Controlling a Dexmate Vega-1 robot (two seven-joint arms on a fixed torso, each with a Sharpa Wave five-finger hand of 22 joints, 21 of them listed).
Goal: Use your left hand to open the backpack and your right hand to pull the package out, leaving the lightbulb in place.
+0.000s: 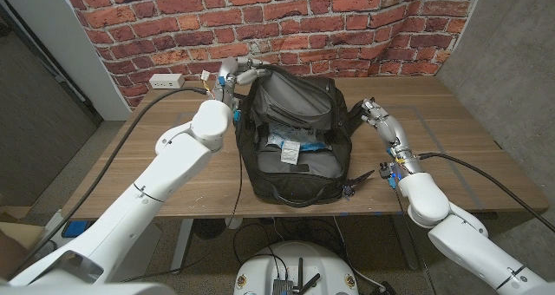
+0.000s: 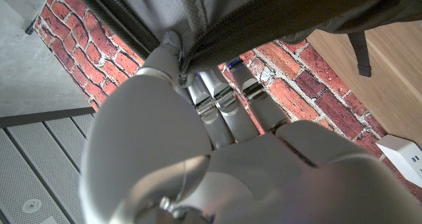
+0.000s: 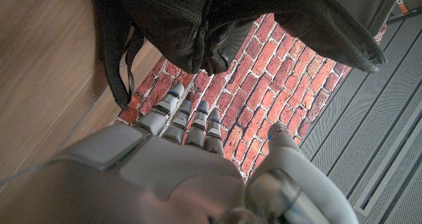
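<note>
The black backpack (image 1: pixel 295 134) is sat in the middle of the wooden tabletop (image 1: pixel 468 147), unzipped, with the top flap lifted toward the brick wall (image 1: pixel 347 17). Inside the opening, a white and blue package (image 1: pixel 290 146) can be seen lying on the dark lining, roughly in the middle of the compartment. No lightbulb can be made out in the bag, so nothing can be said about where it is.

The right hand (image 1: pixel 375 113) is parked just beside the bag's right side, near a dangling strap (image 3: pixel 122 66). From the right wrist view its fingers (image 3: pixel 178 115) are stretched out straight and a bit apart, with nothing held in them and the bag close ahead.

Further back, the left hand (image 1: pixel 236 72) is up at the far left corner of the bag. In the left wrist view the raised flap's zipper edge (image 2: pixel 217 43) is pinched between the thumb (image 2: pixel 165 53) and the fingers (image 2: pixel 217 92), so the flap is held up by that hand.

A white power strip (image 1: pixel 166 81) is lying on the far left of the tabletop by the wall.
</note>
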